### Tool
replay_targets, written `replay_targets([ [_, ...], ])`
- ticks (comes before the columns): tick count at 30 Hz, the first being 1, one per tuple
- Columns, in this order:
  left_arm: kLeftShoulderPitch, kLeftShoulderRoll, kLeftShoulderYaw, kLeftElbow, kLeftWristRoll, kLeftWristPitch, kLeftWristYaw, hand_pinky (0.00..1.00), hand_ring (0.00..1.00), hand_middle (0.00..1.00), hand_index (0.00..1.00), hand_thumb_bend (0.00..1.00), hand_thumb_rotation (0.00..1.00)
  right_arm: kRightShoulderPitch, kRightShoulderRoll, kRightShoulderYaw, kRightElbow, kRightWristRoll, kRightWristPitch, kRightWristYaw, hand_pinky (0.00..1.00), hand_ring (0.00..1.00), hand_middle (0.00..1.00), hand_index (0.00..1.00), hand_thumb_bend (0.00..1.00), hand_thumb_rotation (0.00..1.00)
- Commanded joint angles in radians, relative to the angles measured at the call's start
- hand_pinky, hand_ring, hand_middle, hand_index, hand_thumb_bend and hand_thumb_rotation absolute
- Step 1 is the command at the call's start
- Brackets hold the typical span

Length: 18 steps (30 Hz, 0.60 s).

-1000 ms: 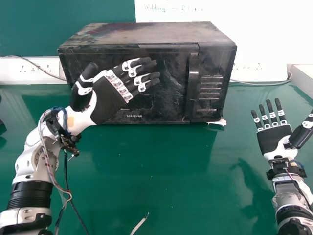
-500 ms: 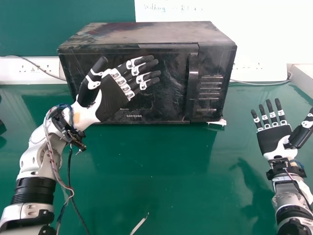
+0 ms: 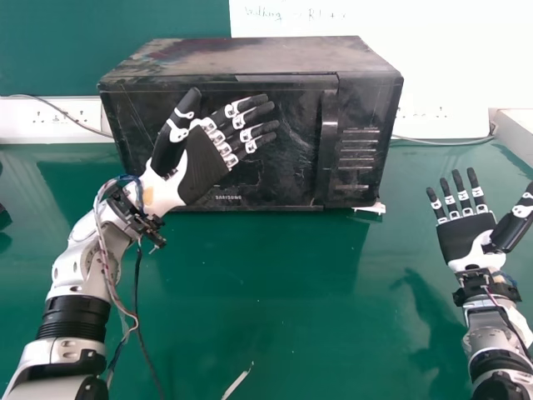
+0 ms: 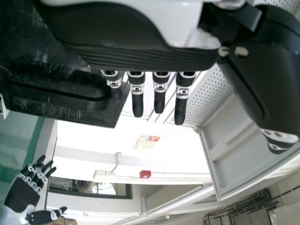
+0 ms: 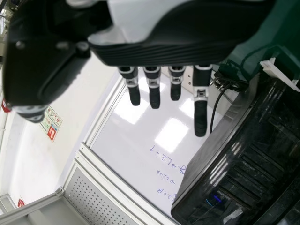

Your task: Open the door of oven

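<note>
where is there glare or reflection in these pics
Head view: the green table mirrors the oven as a darker patch; right wrist view: bright glare patches on the whiteboard, pale streaks on the oven's front; left wrist view: the wall looks washed out.

Head view: green tabletop (image 3: 275, 308) across middle and bottom. Whiteboard (image 3: 454, 50), handwritten, upper right. White socket strip (image 3: 50, 132), left edge; thin grey cable (image 3: 62, 114) crosses it. Pale sliver (image 3: 236, 382), bottom centre. Dark object (image 3: 3, 218), far left, cut off; unidentified.
</note>
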<state>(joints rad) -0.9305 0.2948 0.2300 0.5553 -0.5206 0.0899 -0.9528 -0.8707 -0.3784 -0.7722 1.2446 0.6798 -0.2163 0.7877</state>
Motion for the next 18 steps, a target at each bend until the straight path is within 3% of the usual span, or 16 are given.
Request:
replay_targets([
  [1, -0.024, -0.006, -0.012, 0.018, 0.01, 0.005, 0.002, 0.55, 0.8, 0.95, 1.0, 0.94, 0.91, 0.004, 0.004, -0.002, 0.002, 0.004, -0.005, -0.001, 0.73, 0.95, 0.99, 0.87, 1.0, 0.83],
  [18, -0.075, -0.049, -0.01, 0.124, 0.033, 0.035, 0.072, 0.67, 0.88, 0.91, 0.99, 0.92, 0.9, 0.002, 0.01, 0.0, 0.001, 0.001, -0.015, 0.003, 0.79, 1.0, 1.0, 0.9, 1.0, 0.84],
])
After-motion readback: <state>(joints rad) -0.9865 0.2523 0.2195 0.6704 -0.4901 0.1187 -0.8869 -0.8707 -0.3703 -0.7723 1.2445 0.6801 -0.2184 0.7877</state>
